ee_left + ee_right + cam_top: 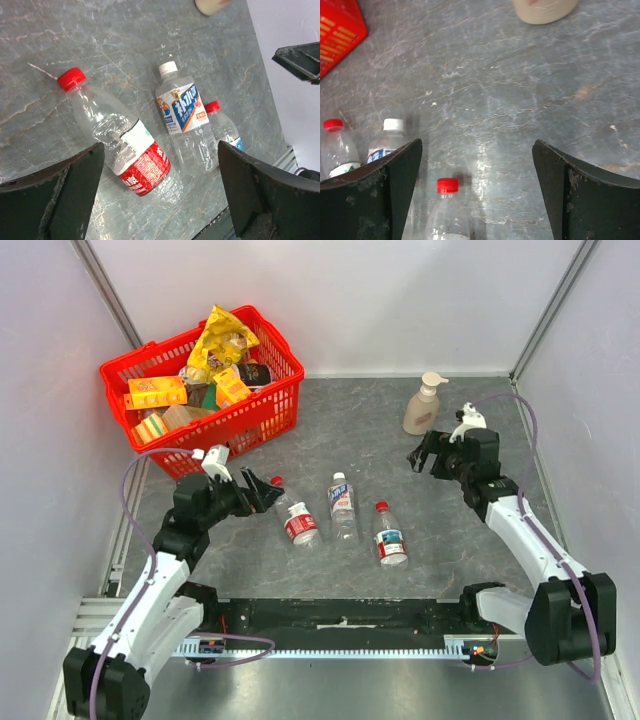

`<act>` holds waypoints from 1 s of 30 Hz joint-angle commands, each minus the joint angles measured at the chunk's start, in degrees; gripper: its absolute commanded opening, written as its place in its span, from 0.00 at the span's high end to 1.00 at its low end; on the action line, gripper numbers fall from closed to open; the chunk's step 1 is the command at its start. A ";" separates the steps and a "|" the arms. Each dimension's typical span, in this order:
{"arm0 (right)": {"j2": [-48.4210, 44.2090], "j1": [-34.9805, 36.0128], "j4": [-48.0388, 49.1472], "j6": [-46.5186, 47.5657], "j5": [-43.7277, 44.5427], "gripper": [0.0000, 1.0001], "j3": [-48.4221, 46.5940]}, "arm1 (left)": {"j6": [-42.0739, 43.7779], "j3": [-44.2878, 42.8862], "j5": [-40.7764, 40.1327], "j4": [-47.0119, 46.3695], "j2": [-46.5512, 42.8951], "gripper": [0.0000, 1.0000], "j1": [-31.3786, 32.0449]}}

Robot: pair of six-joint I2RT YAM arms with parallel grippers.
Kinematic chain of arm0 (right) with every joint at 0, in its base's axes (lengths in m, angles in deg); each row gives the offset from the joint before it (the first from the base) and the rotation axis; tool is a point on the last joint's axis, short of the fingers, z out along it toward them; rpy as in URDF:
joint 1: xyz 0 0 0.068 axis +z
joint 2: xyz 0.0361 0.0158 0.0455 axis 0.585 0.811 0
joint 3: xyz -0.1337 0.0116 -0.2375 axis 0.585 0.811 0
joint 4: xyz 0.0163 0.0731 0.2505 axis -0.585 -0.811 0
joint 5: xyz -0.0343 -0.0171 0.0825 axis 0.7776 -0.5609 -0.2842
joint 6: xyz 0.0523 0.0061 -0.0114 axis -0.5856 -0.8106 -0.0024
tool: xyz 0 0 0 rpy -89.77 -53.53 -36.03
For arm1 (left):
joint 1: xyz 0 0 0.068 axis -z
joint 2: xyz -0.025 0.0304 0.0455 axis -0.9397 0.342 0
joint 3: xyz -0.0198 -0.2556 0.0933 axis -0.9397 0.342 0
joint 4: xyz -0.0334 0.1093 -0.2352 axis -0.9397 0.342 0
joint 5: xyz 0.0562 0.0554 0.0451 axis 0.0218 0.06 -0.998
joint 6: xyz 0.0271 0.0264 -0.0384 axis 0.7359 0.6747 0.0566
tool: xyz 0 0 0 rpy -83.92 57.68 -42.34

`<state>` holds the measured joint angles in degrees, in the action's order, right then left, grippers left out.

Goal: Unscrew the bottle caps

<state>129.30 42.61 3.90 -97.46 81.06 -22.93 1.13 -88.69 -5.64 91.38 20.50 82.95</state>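
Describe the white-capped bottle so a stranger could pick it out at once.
Start from the red basket in the far left corner. To its right, towards the near edge, three clear bottles lie in a row; take the middle bottle. It alone has a white cap, while its two neighbours wear red caps.

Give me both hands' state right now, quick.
Left hand: open, holding nothing.
Right hand: open, holding nothing.
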 commanded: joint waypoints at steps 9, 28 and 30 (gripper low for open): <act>1.71 18.41 -11.83 5.36 13.89 0.02 -10.53 | 4.43 -7.62 4.48 7.39 5.03 0.01 0.14; 12.87 32.65 -26.08 3.87 16.45 0.06 -7.55 | 4.34 -19.05 -13.72 15.49 21.92 0.00 16.49; 14.72 32.57 -26.17 3.25 15.22 0.10 -6.76 | 4.08 -19.05 -12.41 14.52 22.18 0.00 16.49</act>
<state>140.93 74.66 -20.75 -92.36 98.92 -31.41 3.78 -105.43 -18.21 107.51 42.79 99.13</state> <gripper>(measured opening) 0.931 0.993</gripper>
